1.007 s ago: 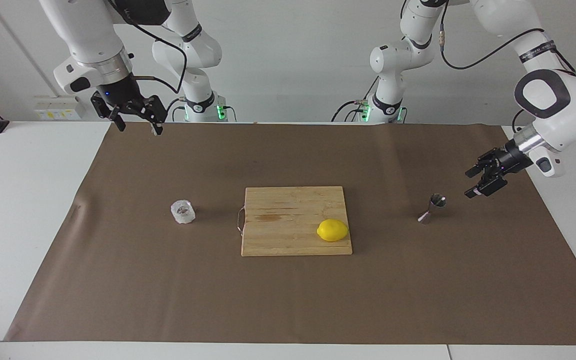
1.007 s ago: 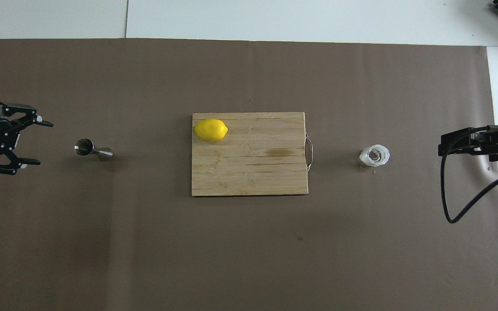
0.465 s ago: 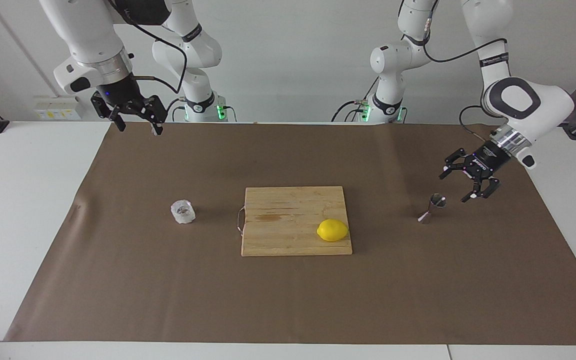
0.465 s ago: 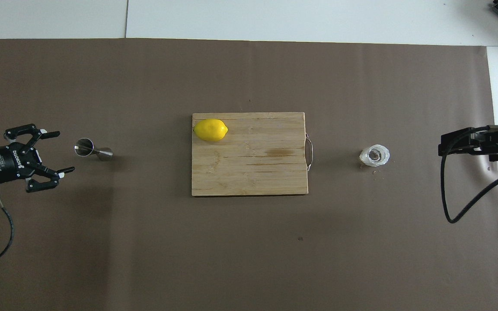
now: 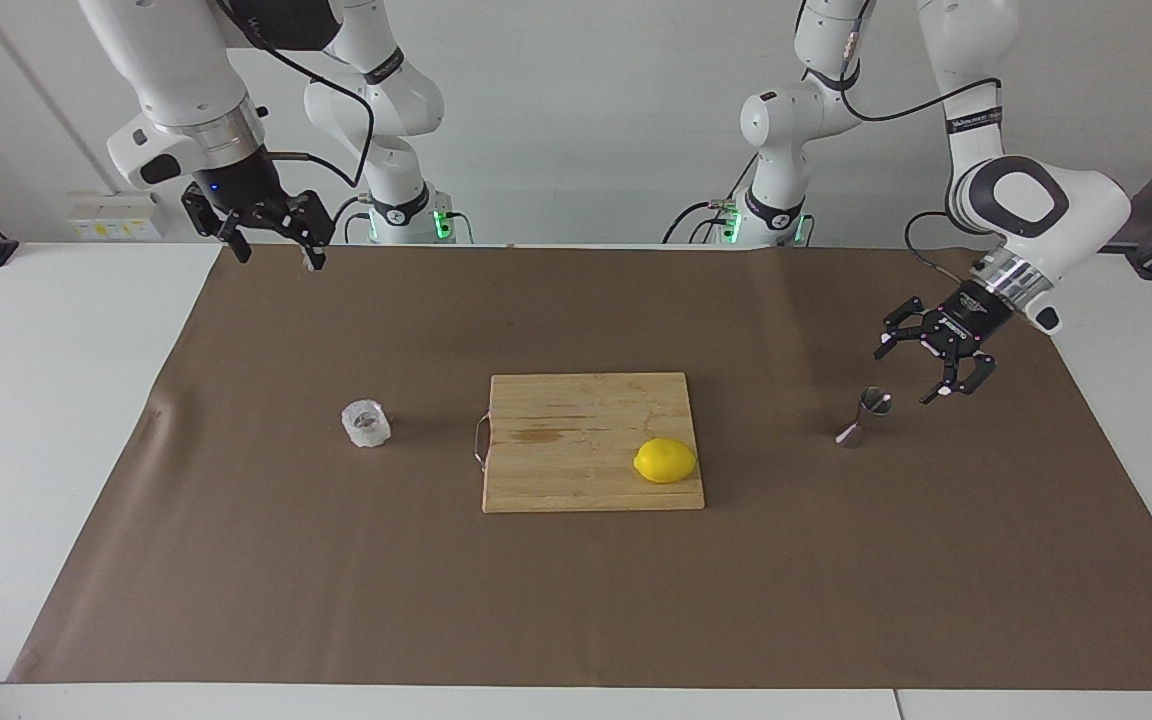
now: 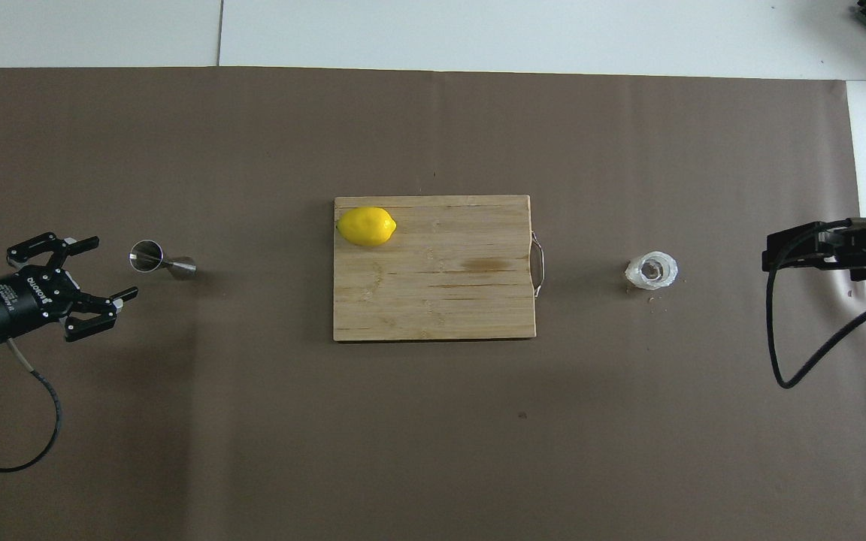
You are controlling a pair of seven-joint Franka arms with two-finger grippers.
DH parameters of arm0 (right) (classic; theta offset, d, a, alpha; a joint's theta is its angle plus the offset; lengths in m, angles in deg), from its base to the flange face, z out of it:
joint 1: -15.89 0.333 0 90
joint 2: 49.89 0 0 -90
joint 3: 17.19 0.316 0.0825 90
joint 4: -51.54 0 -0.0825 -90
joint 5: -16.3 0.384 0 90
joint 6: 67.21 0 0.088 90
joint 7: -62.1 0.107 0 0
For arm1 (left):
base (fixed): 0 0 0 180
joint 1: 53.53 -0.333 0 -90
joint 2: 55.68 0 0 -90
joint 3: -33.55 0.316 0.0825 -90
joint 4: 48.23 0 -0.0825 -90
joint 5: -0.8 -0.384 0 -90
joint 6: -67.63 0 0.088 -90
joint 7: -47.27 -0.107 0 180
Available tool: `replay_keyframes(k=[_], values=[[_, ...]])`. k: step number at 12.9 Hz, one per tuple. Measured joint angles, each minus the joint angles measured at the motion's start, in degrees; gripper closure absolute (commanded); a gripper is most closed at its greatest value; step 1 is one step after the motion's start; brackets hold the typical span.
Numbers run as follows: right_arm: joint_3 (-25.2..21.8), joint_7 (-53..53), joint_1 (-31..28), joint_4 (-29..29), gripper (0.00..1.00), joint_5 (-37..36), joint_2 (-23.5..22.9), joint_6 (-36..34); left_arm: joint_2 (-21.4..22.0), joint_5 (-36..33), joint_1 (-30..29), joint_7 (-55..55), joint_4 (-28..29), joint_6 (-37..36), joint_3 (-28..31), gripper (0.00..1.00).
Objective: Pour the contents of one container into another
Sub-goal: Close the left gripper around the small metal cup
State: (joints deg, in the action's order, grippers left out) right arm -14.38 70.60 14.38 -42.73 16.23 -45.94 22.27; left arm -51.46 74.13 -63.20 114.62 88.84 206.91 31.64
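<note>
The clear faceted glass cup (image 5: 366, 423) (image 6: 652, 270) stands on the brown mat toward the right arm's end. The steel hourglass jigger (image 5: 866, 416) (image 6: 160, 261) stands upright toward the left arm's end. My left gripper (image 5: 902, 377) (image 6: 113, 267) hangs low just beside the jigger, on its table-end side. It is open, tilted down toward the jigger and not touching it. My right gripper (image 5: 278, 260) (image 6: 770, 257) waits open and empty, high over the mat's edge at the right arm's end, well away from the cup.
A wooden cutting board (image 5: 576, 410) (image 6: 440, 300) with a wire handle lies mid-table between cup and jigger. A yellow lemon (image 5: 665, 460) (image 6: 366, 226) sits on its corner toward the jigger. The brown paper mat (image 5: 576, 600) covers most of the white table.
My left arm has swung in from the table's end, turning its open gripper and bringing it closer to the jigger. The right arm, cup, jigger and lemon have not moved.
</note>
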Motion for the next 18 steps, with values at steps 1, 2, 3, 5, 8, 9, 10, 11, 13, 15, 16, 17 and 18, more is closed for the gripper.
replay_keyframes(k=[1, 2, 3, 5, 8, 9, 10, 11, 13, 15, 16, 17, 18], values=[[0.0, 0.0, 0.0, 0.0, 0.0, 0.0, 0.0, 0.0, -0.01, 0.98, 1.57, 0.43, 0.4, 1.9, -0.1, 0.0], [0.0, 0.0, 0.0, 0.0, 0.0, 0.0, 0.0, 0.0, -0.04, 1.41, 2.48, 0.85, 0.68, 3.08, -0.16, 0.0], [0.0, 0.0, 0.0, 0.0, 0.0, 0.0, 0.0, 0.0, -0.12, 1.52, 2.71, 1.02, 0.81, 3.74, -0.17, 0.0], [0.0, 0.0, 0.0, 0.0, 0.0, 0.0, 0.0, 0.0, -0.54, 1.53, 2.69, 1.07, 0.99, 4.74, -0.01, 0.0], [0.0, 0.0, 0.0, 0.0, 0.0, 0.0, 0.0, 0.0, -0.9, 1.57, 2.71, 1.07, 1.06, 5.48, -0.03, 0.0], [0.0, 0.0, 0.0, 0.0, 0.0, 0.0, 0.0, 0.0, -0.91, 1.86, 2.79, 1.08, 1.06, 5.59, -0.07, 0.0], [0.0, 0.0, 0.0, 0.0, 0.0, 0.0, 0.0, 0.0, -0.91, 2.44, 2.94, 1.09, 1.06, 5.73, -0.08, 0.05], [0.0, 0.0, 0.0, 0.0, 0.0, 0.0, 0.0, 0.0, -0.91, 2.99, 3.15, 1.12, 1.06, 5.94, -0.07, 0.09], [0.0, 0.0, 0.0, 0.0, 0.0, 0.0, 0.0, 0.0, -0.92, 4.31, 3.44, 1.18, 1.06, 6.32, -0.09, 0.16], [0.0, 0.0, 0.0, 0.0, 0.0, 0.0, 0.0, 0.0, -0.92, 5.48, 3.46, 1.55, 1.06, 6.65, -0.09, 0.3], [0.0, 0.0, 0.0, 0.0, 0.0, 0.0, 0.0, 0.0, -0.93, 6.17, 3.47, 2.48, 1.07, 7.04, -0.1, 0.31], [0.0, 0.0, 0.0, 0.0, 0.0, 0.0, 0.0, 0.0, -0.97, 6.56, 3.49, 3.54, 1.07, 7.54, -0.12, 0.31], [0.0, 0.0, 0.0, 0.0, 0.0, 0.0, 0.0, 0.0, -1.04, 6.66, 3.52, 4.2, 1.07, 7.87, -0.12, 0.31]])
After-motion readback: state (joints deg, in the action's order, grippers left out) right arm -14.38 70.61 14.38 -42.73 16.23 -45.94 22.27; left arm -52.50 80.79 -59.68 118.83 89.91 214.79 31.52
